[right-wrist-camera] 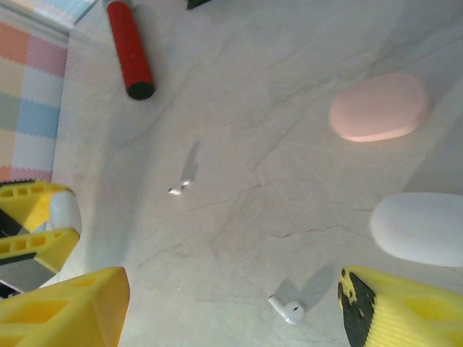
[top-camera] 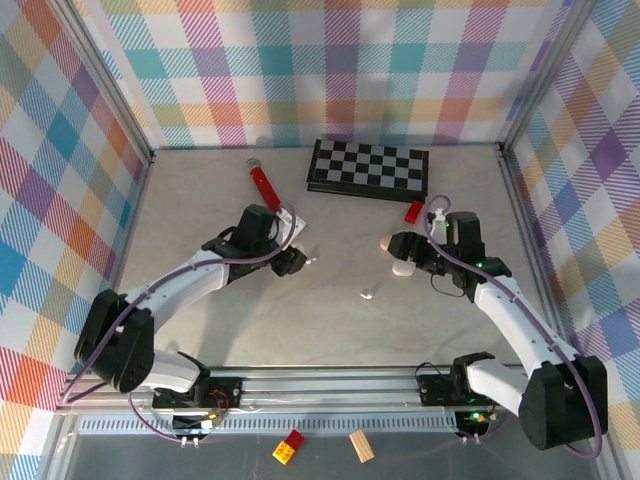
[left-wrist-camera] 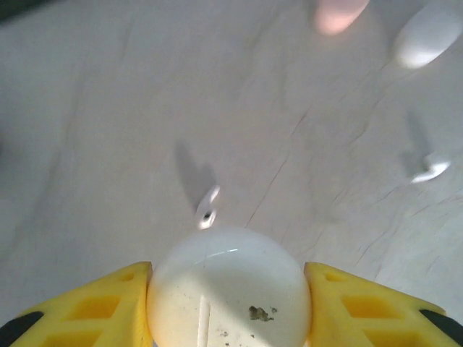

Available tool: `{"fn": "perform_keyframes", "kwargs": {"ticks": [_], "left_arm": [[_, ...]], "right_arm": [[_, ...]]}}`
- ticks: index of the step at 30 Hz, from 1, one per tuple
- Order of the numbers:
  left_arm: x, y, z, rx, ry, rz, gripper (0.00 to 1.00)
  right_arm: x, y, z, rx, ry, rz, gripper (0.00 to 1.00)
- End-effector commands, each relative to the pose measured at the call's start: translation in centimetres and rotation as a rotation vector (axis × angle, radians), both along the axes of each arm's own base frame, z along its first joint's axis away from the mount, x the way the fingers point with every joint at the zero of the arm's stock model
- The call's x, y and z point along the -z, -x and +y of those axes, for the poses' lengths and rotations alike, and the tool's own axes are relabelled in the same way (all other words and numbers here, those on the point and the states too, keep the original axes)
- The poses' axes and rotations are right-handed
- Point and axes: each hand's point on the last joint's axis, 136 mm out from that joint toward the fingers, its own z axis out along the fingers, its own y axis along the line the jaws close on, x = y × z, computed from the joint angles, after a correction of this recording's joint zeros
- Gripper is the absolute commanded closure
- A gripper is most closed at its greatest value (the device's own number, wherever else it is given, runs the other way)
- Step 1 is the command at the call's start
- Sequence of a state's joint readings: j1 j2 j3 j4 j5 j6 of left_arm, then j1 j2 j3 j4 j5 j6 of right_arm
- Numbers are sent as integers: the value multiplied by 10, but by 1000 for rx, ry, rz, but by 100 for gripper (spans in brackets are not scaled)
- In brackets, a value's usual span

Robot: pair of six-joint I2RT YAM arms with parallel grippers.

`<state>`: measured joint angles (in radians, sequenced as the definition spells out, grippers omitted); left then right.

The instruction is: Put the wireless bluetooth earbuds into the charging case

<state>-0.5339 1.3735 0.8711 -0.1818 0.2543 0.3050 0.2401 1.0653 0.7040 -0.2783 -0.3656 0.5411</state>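
In the upper left of centre of the overhead view lies one red cylindrical stick point(top-camera: 263, 183) with a dark end. Just below it, the left jaws are clamped on a glossy white oval case point(left-wrist-camera: 228, 303), with one yellow finger point(left-wrist-camera: 94, 307) pressed to each side, at the bottom of the left wrist frame.

Two tiny white stemmed earbuds lie loose on the pale marbled bench point(top-camera: 200, 320). The first earbud point(left-wrist-camera: 207, 206) is just beyond the held case. The second earbud point(top-camera: 367, 295) is further right and lower, near the frame's centre, well apart from the first.

At top centre sits one black-and-white chessboard point(top-camera: 368, 167). Right of centre, two more oval cases lie closed on the bench, near each other but apart. One is a pink case point(right-wrist-camera: 377, 107) and below it is a plain white case point(right-wrist-camera: 419, 228), which makes three cases in all. One small red block point(top-camera: 413, 211) lies just below the chessboard's right end.

The right jaws stand apart and grip nothing. In the right wrist frame the second earbud lies between the yellow fingers point(right-wrist-camera: 405, 311), nearer the right one.
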Motion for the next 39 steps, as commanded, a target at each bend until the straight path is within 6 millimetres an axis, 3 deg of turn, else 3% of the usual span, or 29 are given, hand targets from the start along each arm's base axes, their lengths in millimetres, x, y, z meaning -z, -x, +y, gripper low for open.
{"fn": "perform_keyframes", "kwargs": {"ticks": [1,7,13,23,33,39], "left_arm": [[-22,20,-30,212,92,-148,60],[-55,36,-46,312,192,-318,61],[-49,52,-60,424,119,-372,62],[-58,58,-61,438,92,-443,62],[-62,64,-58,449,83,-448,61],[-60,67,-56,465,67,-430,60]], "right_arm": [[-19,8,22,-95,-27,-29,25],[-30,24,69,-253,-66,-30,25],[-38,40,114,-403,-90,-31,25],[-35,49,155,-522,-117,14,31],[-26,42,165,-516,-141,50,56],[-26,38,168,-522,-140,38,60]]}}
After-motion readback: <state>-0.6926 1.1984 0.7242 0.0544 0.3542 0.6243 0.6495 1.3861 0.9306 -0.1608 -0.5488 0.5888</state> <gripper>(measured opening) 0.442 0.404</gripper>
